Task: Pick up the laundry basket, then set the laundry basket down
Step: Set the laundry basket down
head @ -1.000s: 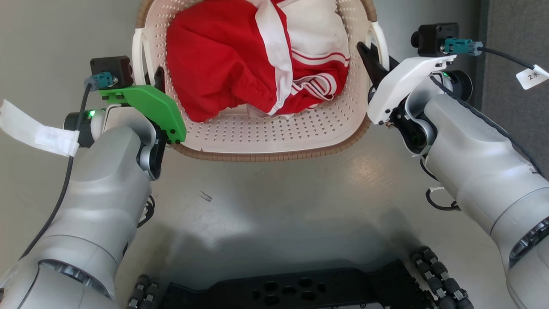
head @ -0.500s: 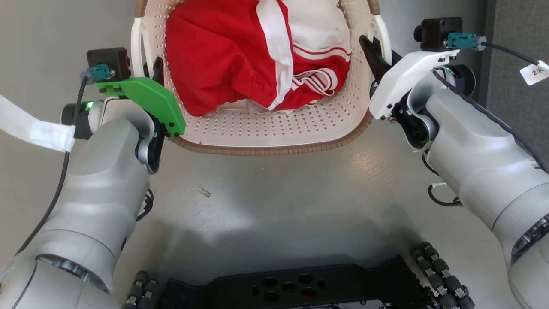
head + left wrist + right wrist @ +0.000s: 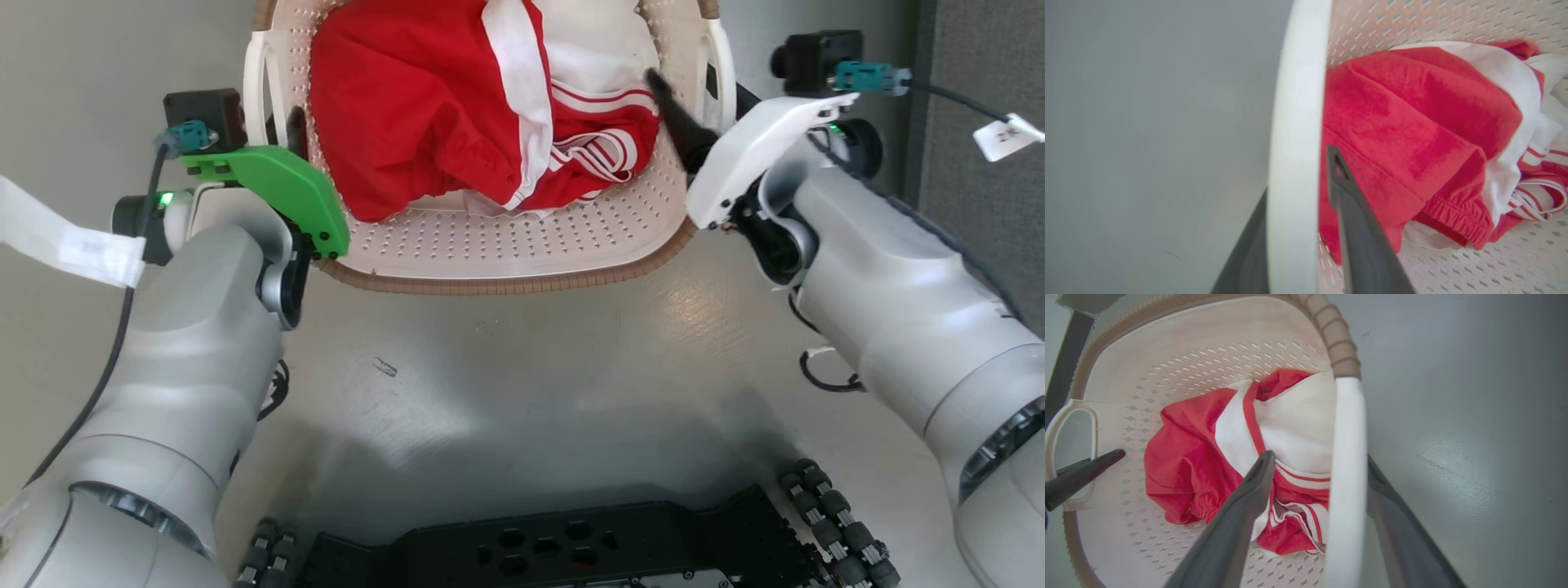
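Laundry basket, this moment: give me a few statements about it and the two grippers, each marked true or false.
1. The laundry basket holds red and white clothing. True.
2. The right gripper has its fingers wide apart, one inside the basket and one outside the right handle. True.
3. The left gripper hangs clear of the basket, out over the floor. False: its fingers straddle the left handle, one on each side.
4. The basket's rim is blue. False: it is brown with a woven look.
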Tool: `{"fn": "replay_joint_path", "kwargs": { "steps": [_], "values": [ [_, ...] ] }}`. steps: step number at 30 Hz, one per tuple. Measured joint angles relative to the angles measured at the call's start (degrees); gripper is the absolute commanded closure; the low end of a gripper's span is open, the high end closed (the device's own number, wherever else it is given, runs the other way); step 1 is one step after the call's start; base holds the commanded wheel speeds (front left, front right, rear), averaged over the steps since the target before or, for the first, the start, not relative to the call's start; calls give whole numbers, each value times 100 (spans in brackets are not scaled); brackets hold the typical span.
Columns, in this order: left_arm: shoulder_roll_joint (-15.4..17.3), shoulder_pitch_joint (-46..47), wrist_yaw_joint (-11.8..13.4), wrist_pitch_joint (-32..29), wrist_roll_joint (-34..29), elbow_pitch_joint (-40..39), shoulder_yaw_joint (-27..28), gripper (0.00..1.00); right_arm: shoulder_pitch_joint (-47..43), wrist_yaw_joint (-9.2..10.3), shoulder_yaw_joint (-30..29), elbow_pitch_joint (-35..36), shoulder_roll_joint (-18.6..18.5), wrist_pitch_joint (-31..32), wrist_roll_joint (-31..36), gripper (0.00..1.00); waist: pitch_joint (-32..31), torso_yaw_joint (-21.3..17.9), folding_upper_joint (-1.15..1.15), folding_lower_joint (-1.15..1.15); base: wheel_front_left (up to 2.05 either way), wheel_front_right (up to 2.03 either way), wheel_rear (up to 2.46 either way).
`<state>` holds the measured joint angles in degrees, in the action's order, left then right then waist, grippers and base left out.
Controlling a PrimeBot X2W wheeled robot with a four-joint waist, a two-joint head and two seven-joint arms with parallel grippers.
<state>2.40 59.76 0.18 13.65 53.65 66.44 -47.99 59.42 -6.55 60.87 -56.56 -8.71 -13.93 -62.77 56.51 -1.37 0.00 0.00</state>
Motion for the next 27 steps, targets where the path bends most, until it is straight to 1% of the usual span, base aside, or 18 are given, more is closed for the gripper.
{"fn": "replay_joint_path", "kwargs": {
  "steps": [5,8,16,27],
  "values": [
    [-73,-3,-27,-7,36,5,-19,0,0,-18,48,-1,93,-1,-26,0,-45,-25,0,0,0,0,0],
    [-81,-14,-66,-7,93,30,-29,0,-1,-22,53,-45,103,-15,-32,0,-85,-35,0,0,0,0,0],
    [-85,-55,-67,-7,156,151,-44,0,-1,-52,55,-200,168,-18,-34,0,-261,-73,0,0,0,0,0],
    [-85,-135,-69,-7,164,303,-80,0,-14,-57,-41,-604,208,-25,-79,0,-475,-135,0,0,0,0,0]
  ]
}}
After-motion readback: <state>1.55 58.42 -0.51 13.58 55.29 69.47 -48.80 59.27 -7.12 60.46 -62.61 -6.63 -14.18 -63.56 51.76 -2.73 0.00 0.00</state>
